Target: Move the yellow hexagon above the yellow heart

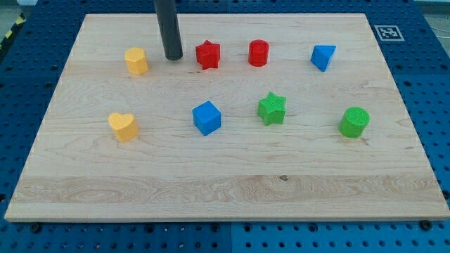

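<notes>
The yellow hexagon (136, 61) sits near the view's upper left of the wooden board. The yellow heart (123, 126) lies below it, toward the view's left. My tip (173, 57) rests on the board just to the right of the yellow hexagon, a small gap apart, and left of the red star (207, 54). The dark rod rises from it out of the view's top.
A red cylinder (259, 53) and a blue triangle block (323, 57) lie along the top row. A blue cube (207, 117), a green star (271, 108) and a green cylinder (354, 121) lie in the lower row. The board (225, 190) sits on a blue perforated table.
</notes>
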Robot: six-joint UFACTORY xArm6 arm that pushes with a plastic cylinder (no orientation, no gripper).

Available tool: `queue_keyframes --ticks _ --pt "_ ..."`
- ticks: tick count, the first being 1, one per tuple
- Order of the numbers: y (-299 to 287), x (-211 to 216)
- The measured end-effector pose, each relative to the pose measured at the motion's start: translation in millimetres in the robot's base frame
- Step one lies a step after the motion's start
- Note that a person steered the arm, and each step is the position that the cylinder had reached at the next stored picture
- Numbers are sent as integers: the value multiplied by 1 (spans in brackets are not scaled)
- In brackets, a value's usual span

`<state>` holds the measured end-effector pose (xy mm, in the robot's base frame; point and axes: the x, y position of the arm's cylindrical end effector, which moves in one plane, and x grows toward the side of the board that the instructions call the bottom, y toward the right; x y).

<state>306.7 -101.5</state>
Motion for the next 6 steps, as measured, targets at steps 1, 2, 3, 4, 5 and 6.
queue_keyframes --ticks 1,2,3,4,5,6 --pt "-12 -15" --pt "-31 -12" --pt "-48 -6" --pt "-65 0" --pt "-81 16" --pt "-91 22"
